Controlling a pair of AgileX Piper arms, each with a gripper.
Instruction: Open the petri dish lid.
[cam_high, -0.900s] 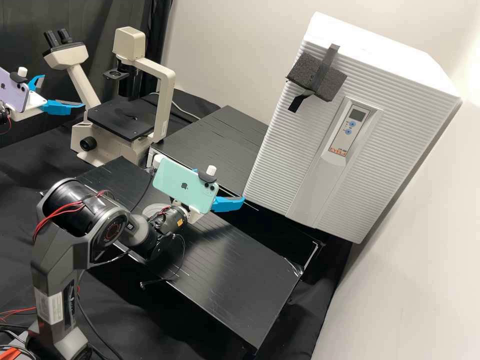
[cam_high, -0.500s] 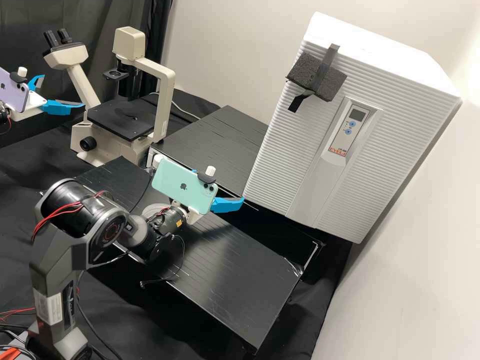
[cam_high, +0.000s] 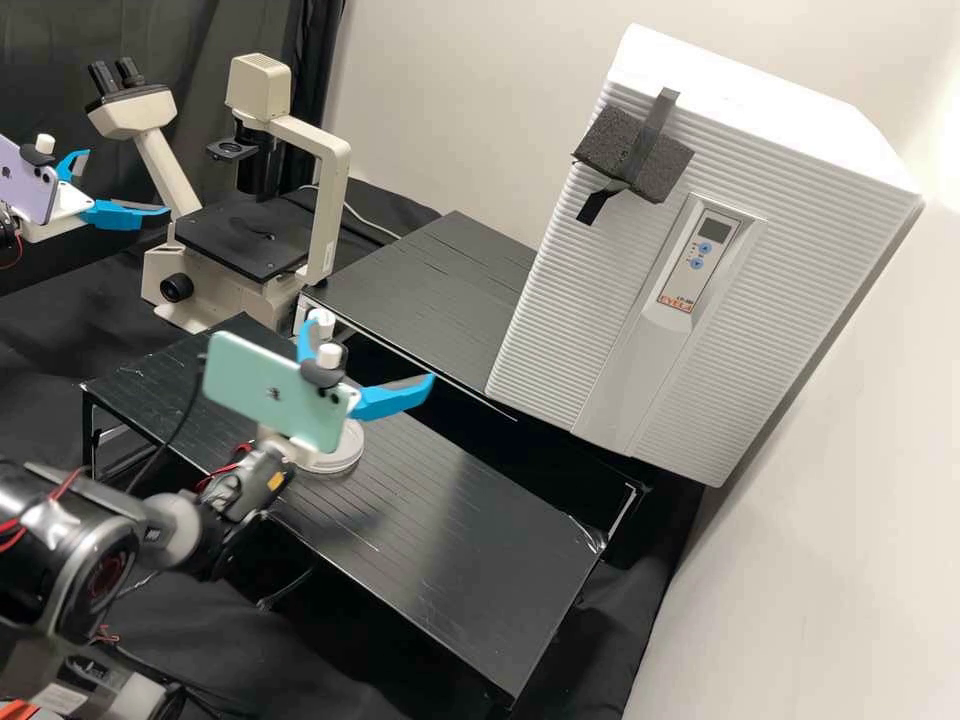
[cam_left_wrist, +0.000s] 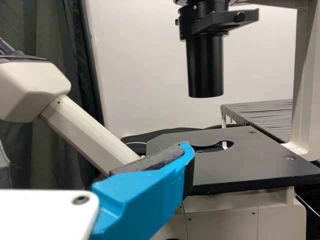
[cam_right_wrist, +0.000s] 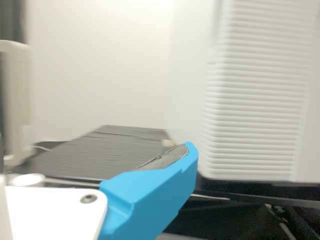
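White-rimmed petri dish (cam_high: 343, 452), high view: on the black bench (cam_high: 450, 530), beneath the mount of the right gripper (cam_high: 376, 348). Fingers of the right gripper spread wide, nothing between them, pointing out past the dish. Right is much the nearer arm; left gripper (cam_high: 126, 182) well apart, likewise spread and empty. Judgement: right must draw back and tip down to meet the lid.

Left wrist view: one blue finger (cam_left_wrist: 142, 195) before the microscope stage (cam_left_wrist: 240, 162).

Right wrist view: one blue finger, ribbed white cabinet (cam_right_wrist: 260, 100) beyond.
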